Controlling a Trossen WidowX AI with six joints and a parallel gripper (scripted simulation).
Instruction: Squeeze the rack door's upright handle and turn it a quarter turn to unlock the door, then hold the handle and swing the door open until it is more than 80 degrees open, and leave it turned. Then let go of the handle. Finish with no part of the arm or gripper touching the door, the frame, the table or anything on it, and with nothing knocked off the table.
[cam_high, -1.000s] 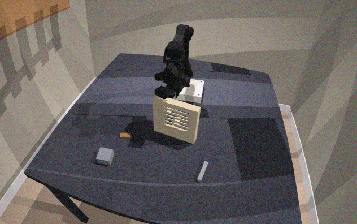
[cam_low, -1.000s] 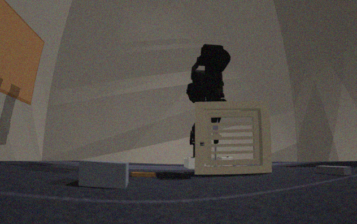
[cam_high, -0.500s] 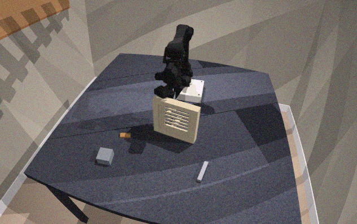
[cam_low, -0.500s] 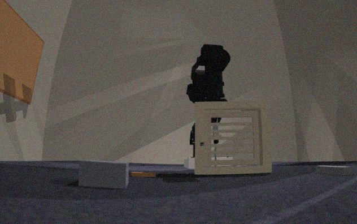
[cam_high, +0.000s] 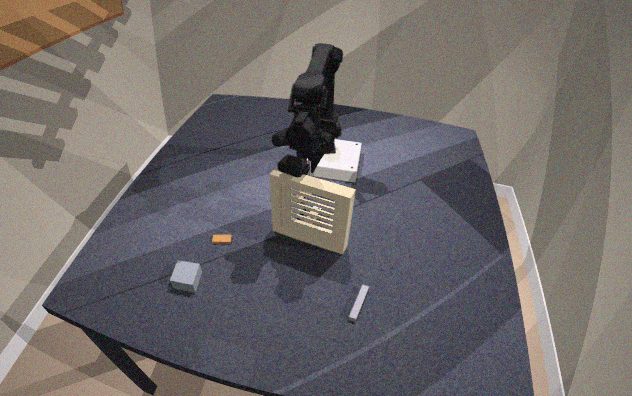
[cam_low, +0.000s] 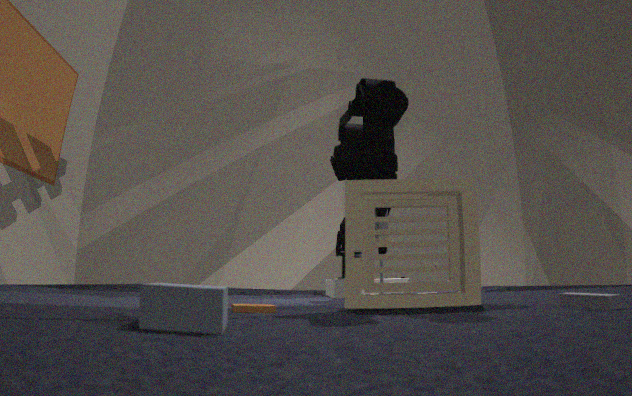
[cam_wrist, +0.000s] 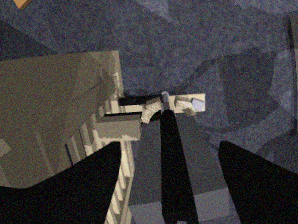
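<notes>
Stands wide at the black two-fingered pincer, gripping nothing; cannot confirm unlocking or opening at the beige slatted rack; must still withdraw clear.

A robot test space, shown by the black arm at a dark table.

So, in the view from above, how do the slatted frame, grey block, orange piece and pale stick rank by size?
Largest: slatted frame
Unsure between: grey block, pale stick
Smallest: orange piece
</notes>
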